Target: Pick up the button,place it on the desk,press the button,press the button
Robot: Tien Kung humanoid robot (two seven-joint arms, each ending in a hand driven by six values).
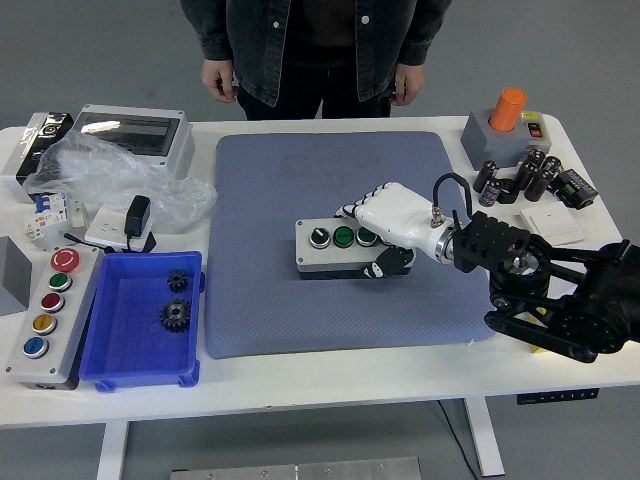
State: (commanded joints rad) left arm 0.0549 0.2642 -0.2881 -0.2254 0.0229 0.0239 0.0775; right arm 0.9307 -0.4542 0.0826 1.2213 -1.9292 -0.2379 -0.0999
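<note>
Head view shows the button box point(337, 249) lying flat on the blue mat point(330, 180) near the centre of the frame, its four buttons facing up: a black knob at the left, two green ones next to it and a fourth at the right, mostly hidden under the hand. The right hand point(385, 225) comes in from the right edge and is wrapped around the box's right end, white fingers curled over the top by the right-hand button and the thumb against the near side, so it is grasping the box rather than pressing. The box looks level and seated on the mat, so I judge the pick-up and the placing to be as good as done, apart from letting go. Both presses seem to be left: no fingertip can be seen pushing a button down, though the fingers hide part of the right end and I cannot rule out contact there. Next the hand would need to release and bring one finger down on a button. The left hand is not in the frame. A person point(310, 45) stands at the top centre behind the table, hands hanging at the sides and touching nothing. The other button panel point(45, 315) at the lower left is untouched.
</note>
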